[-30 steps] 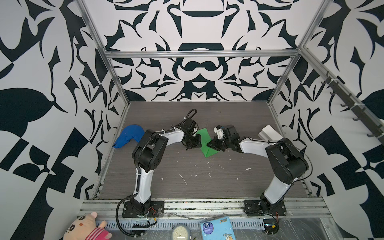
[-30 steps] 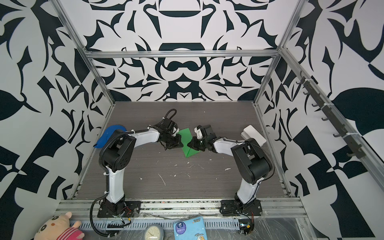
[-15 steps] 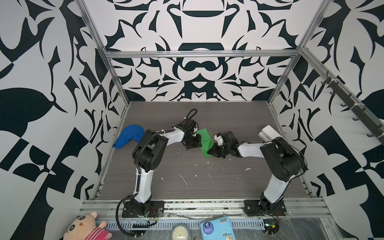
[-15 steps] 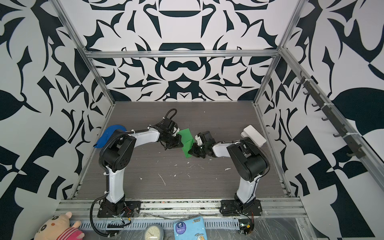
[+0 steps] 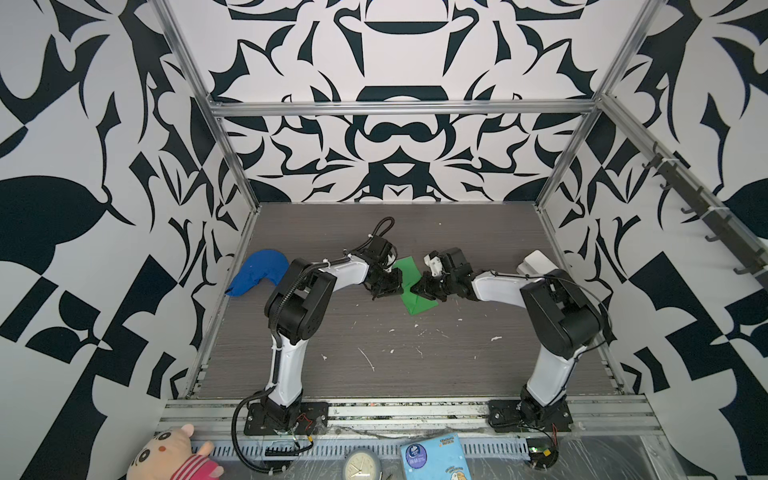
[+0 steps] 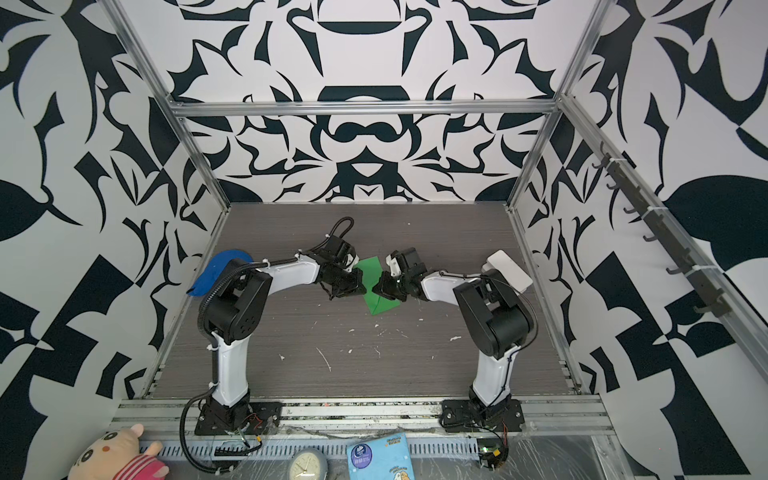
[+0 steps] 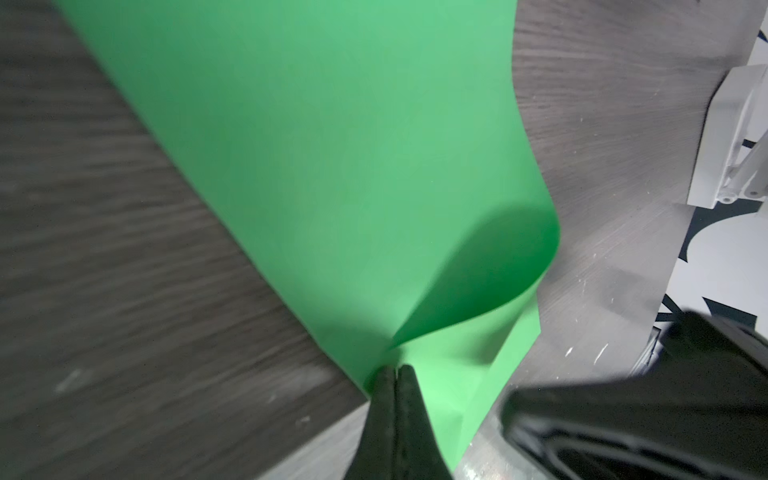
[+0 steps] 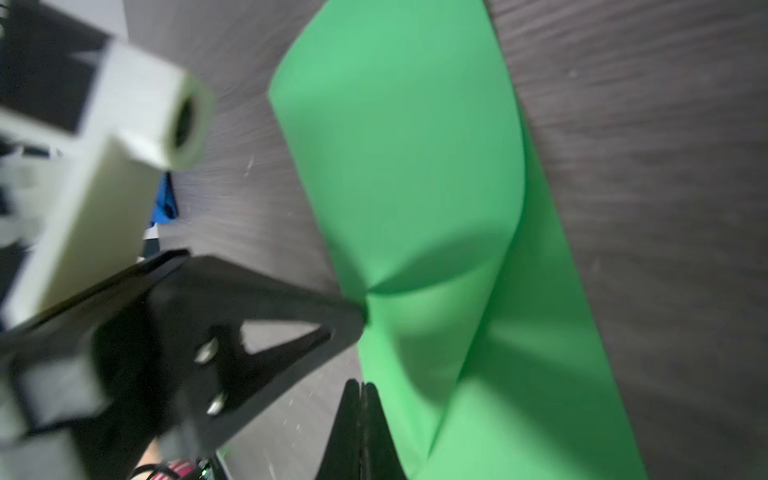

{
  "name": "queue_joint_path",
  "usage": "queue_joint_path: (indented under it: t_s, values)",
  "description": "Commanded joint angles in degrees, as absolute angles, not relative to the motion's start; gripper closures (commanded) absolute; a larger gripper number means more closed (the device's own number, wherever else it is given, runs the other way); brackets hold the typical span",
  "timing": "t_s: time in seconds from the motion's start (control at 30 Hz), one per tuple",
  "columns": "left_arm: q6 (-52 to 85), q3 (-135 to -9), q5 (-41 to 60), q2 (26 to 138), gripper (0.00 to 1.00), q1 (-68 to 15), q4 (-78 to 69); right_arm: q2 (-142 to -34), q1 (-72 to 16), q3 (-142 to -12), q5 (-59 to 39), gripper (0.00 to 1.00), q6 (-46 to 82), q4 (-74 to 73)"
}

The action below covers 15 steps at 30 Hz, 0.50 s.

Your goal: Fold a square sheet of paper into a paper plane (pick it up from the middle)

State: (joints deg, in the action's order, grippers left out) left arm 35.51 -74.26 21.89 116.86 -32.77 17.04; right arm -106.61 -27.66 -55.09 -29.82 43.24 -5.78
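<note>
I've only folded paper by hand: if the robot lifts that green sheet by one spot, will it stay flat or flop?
Probably floppy: where the left gripper pinches the green sheet, it curls over in a soft loop. Likely light too; being thin, a push may buckle rather than slide it.

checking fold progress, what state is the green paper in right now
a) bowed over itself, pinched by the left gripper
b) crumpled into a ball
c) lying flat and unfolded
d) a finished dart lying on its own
a: in the left wrist view the green paper curls over itself in a loose flap, and the left gripper is shut on it where the flap starts.
</note>
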Motion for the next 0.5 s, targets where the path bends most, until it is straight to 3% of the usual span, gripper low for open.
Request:
queue_joint_path:
  t_s: [0.0,0.27,0.47]
  values:
    - [34.62,-73.65,17.40,120.41,1.00,-32.26,21.97,-107.84,-27.01,-55.86,-30.13,1.00,41.84,-5.03]
    - [34.21,-73.63,16.70,120.63,1.00,-32.17,22.50,-100.84,-22.51,-47.08,-28.44,1.00,40.74,-5.58]
    - [33.49,-73.92,17.05,120.76,1.00,-32.17,22.67,-99.79,-23.15,-53.24,-30.78,1.00,39.66,-4.48]
